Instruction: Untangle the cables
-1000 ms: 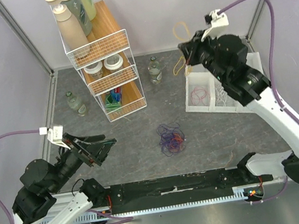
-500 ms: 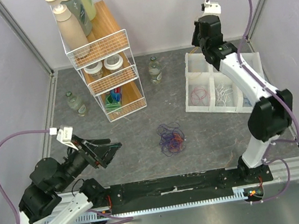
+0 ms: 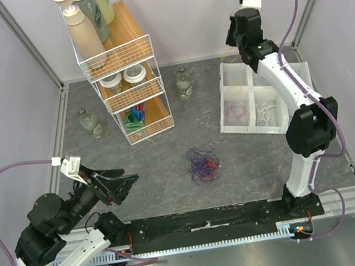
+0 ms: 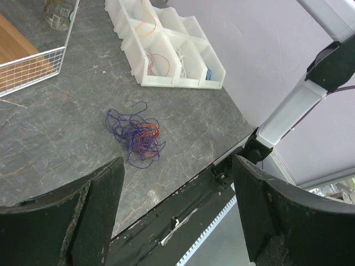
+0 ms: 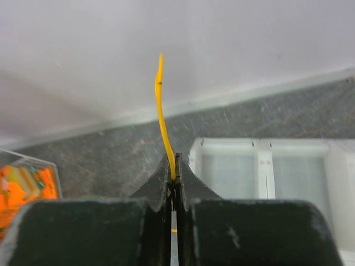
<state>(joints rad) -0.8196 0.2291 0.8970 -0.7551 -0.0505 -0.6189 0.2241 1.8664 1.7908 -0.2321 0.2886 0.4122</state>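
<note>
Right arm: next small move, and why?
Probably lower the right gripper toward the tray and open it. Its jaws are shut on the yellow cable, held up near the tray's far end, where that cable seems to belong.

Purple and blue cables [image 4: 136, 136], perhaps with red-orange strands, on a dark grey veined tabletop [image 4: 55, 127]; yellow cable [image 5: 162, 122] between black fingers [image 5: 158, 185]; white tray [image 4: 183, 84].

Right claw [image 5: 175, 159] with its yellow cable [image 5: 161, 111] now farther right, above the tray's [image 4: 183, 84] back corner.
</note>
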